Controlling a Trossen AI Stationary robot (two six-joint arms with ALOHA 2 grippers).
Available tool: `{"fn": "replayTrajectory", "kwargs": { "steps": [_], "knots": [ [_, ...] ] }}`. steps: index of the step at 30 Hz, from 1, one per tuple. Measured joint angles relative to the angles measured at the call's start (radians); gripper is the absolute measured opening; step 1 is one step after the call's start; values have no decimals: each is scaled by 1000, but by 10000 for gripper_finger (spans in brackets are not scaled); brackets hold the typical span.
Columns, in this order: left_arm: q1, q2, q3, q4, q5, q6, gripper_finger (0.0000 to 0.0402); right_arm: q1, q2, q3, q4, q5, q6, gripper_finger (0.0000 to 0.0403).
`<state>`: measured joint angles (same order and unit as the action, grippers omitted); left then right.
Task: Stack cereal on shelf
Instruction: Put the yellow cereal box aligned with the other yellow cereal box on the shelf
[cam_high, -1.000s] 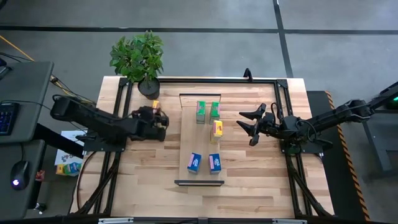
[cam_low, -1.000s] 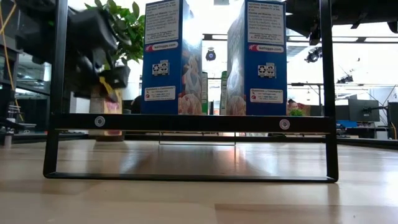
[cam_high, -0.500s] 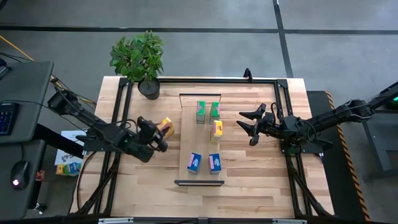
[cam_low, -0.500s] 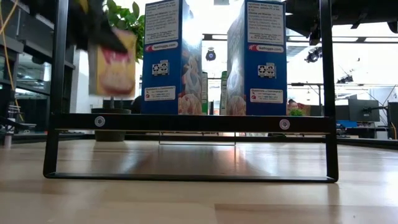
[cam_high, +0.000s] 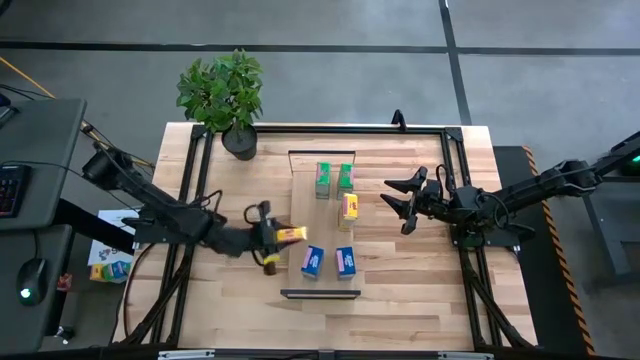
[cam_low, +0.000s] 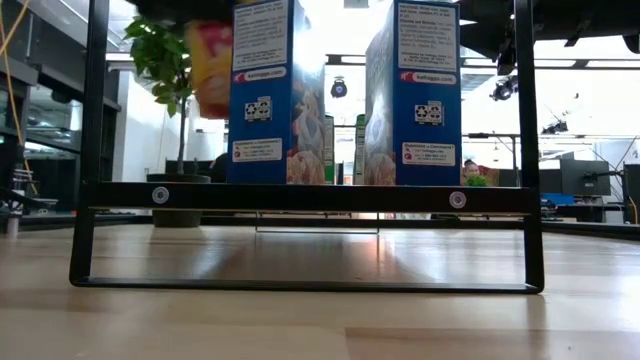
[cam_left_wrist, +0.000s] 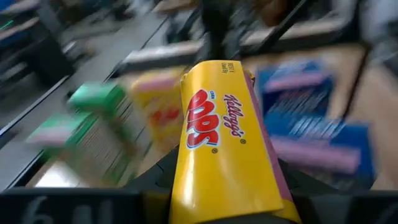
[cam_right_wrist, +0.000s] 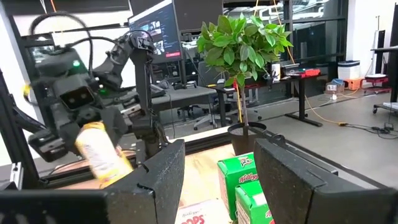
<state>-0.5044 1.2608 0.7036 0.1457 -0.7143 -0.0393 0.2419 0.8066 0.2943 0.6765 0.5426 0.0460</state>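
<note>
The shelf (cam_high: 300, 215) is a narrow light plank with black end brackets (cam_low: 300, 197), running from the far side of the table to the near side. On it stand two green boxes (cam_high: 334, 179), one yellow box (cam_high: 349, 208) and two blue boxes (cam_high: 328, 261), the blue ones (cam_low: 275, 90) closest in the low view. My left gripper (cam_high: 276, 237) hovers just left of the shelf, shut on the second yellow cereal box (cam_high: 293, 234). My right gripper (cam_high: 398, 204) hangs open to the right of the shelf, level with the yellow box, touching nothing. My left gripper pinches the yellow box between its two fingers (cam_left_wrist: 158, 183), one on each long side near the box's rear end (cam_left_wrist: 186, 193). It comes level from the table's left, along the box. The box is lifted clear above shelf height (cam_low: 210, 65), its free end (cam_left_wrist: 214, 68) toward the shelf.
A potted plant (cam_high: 222, 95) stands at the table's far left corner. Black frame rails (cam_high: 455, 150) run along the table's left, far and right sides. Bare wood (cam_high: 230, 290) lies left of the shelf and along the near edge. The right wrist view shows desks and monitors (cam_right_wrist: 155, 25) beyond the table.
My left gripper has carried the yellow box from near the plant toward the near edge and rightward, up to the shelf's left side. The box has swung round in the hold and now points at the shelf.
</note>
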Motion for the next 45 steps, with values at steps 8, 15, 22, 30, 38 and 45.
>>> {"fn": "replayTrajectory", "kwargs": {
  "steps": [8,15,22,30,38,45],
  "knots": [
    [205,4,-72,176,266,141,115,0,0,0,0,-2,7,186],
    [304,32,-88,220,500,122,115,0,0,0,-3,-3,7,186],
    [330,127,-88,298,495,146,135,0,0,0,-6,-3,7,186],
    [358,203,-87,354,503,120,180,0,0,0,-8,-4,7,186],
    [360,185,-86,363,503,124,219,0,0,0,-8,-4,6,186],
    [359,105,-87,207,492,129,225,0,0,0,-8,-3,0,186]
  ]
}}
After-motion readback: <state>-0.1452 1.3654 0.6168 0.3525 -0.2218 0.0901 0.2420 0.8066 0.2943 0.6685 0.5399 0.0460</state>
